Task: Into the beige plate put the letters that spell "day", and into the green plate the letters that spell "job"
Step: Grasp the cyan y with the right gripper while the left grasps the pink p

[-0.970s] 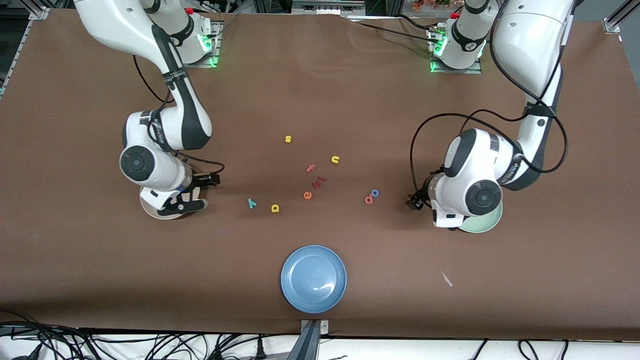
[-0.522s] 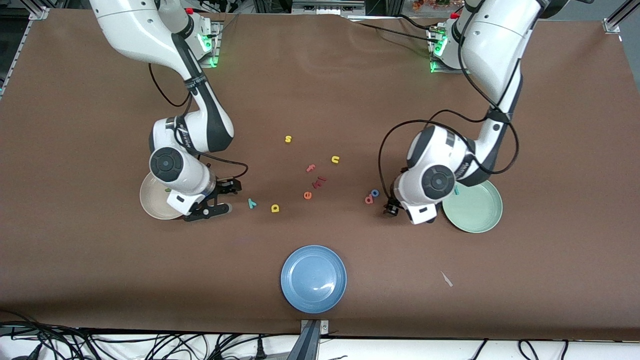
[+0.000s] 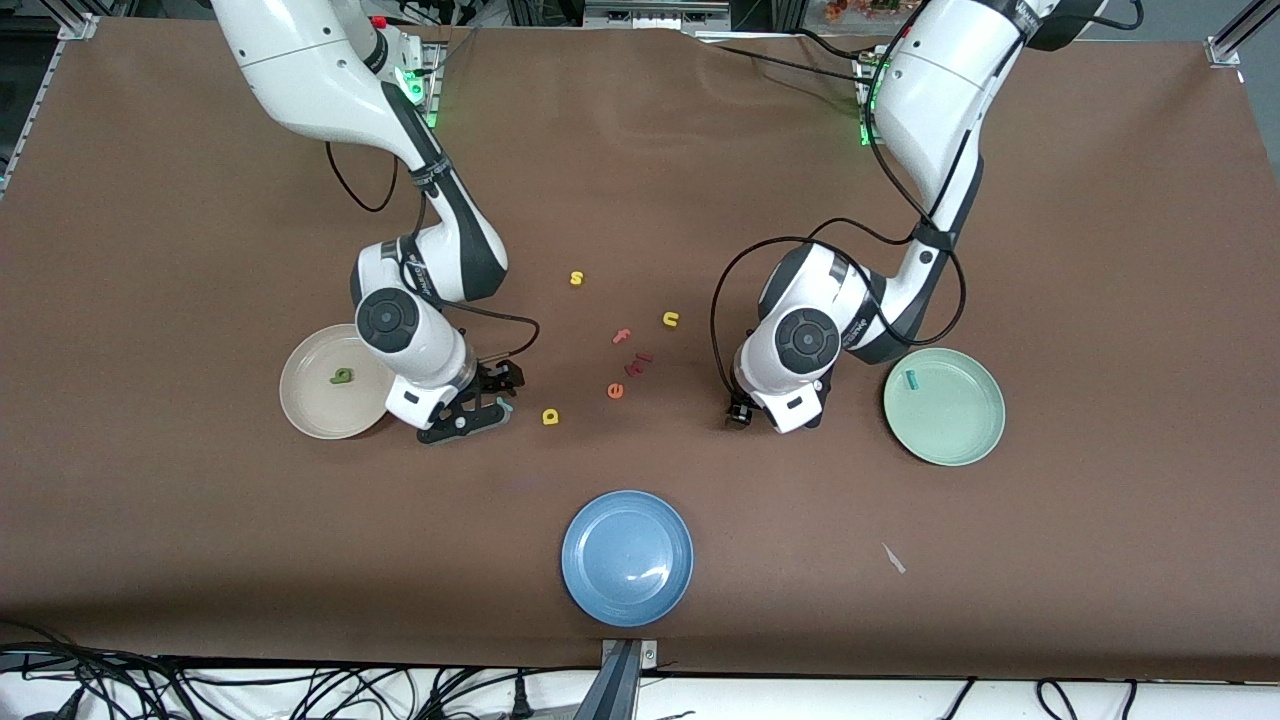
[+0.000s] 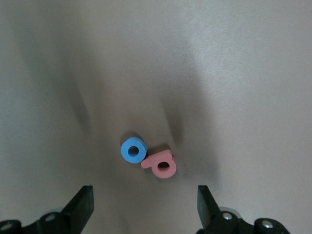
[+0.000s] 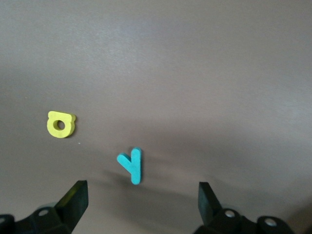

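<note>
Beige plate (image 3: pixel 310 400) holds "d" (image 3: pixel 342 377); green plate (image 3: pixel 955 425) holds "j" (image 3: pixel 911 380)

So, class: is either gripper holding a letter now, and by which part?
Neither. The left gripper is open over the blue "o" and salmon "b"; the right gripper is open over the teal "y".

Brown worktop (image 3: pixel 160 520) with three plates and scattered foam letters.
The beige plate (image 3: pixel 310 405) lies toward the right arm's end, the green plate (image 3: pixel 955 425) toward the left arm's end, and a blue plate (image 3: pixel 627 558) between them, nearest the front camera. Loose on the worktop mid-table: a yellow "s" (image 3: pixel 576 278), yellow "n" (image 3: pixel 670 319), salmon "f" (image 3: pixel 622 336), a red piece (image 3: pixel 639 362), orange "e" (image 3: pixel 616 391), yellow "a" (image 3: pixel 550 416), teal "y" (image 5: pixel 131 165), and the blue "o" (image 4: pixel 133 149) touching the salmon "b" (image 4: pixel 162 165). A pale scrap (image 3: pixel 893 557) lies nearer the camera than the green plate.
</note>
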Controlling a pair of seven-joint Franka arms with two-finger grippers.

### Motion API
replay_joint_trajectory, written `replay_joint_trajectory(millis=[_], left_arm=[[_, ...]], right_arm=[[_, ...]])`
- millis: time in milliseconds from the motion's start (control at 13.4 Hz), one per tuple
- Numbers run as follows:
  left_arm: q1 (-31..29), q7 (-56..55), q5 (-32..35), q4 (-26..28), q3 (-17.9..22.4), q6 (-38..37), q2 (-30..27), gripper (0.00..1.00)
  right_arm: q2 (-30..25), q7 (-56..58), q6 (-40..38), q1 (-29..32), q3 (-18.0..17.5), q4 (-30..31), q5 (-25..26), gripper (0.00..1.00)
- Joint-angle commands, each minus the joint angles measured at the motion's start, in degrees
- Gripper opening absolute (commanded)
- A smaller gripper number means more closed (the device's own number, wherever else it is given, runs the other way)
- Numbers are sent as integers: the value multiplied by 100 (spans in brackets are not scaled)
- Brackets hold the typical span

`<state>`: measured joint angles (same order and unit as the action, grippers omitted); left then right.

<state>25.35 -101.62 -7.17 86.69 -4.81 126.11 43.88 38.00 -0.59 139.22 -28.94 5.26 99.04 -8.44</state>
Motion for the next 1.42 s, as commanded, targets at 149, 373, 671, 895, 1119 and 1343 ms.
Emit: replay_joint_trajectory(millis=[149, 373, 671, 895, 1119, 1343], left_arm=[[225, -586, 101, -267, 130, 1, 296, 94], [216, -631, 172, -284, 147, 10, 349, 87], [216, -797, 172, -372, 253, 335, 402, 83], [234, -815, 172, -373, 253, 335, 446, 83], [251, -886, 181, -373, 279, 414, 551, 83], [260, -903, 181, -381, 288, 414, 552, 78]], right_arm=[[331, 41, 273, -121, 1, -148, 87, 99], [427, 155, 273, -121, 1, -279, 96, 91], [462, 173, 264, -112, 1, -350, 96, 76], [612, 182, 264, -112, 1, -473, 96, 69], [603, 199, 229, -112, 1, -482, 70, 45], [603, 173, 229, -103, 10, -473, 26, 24]])
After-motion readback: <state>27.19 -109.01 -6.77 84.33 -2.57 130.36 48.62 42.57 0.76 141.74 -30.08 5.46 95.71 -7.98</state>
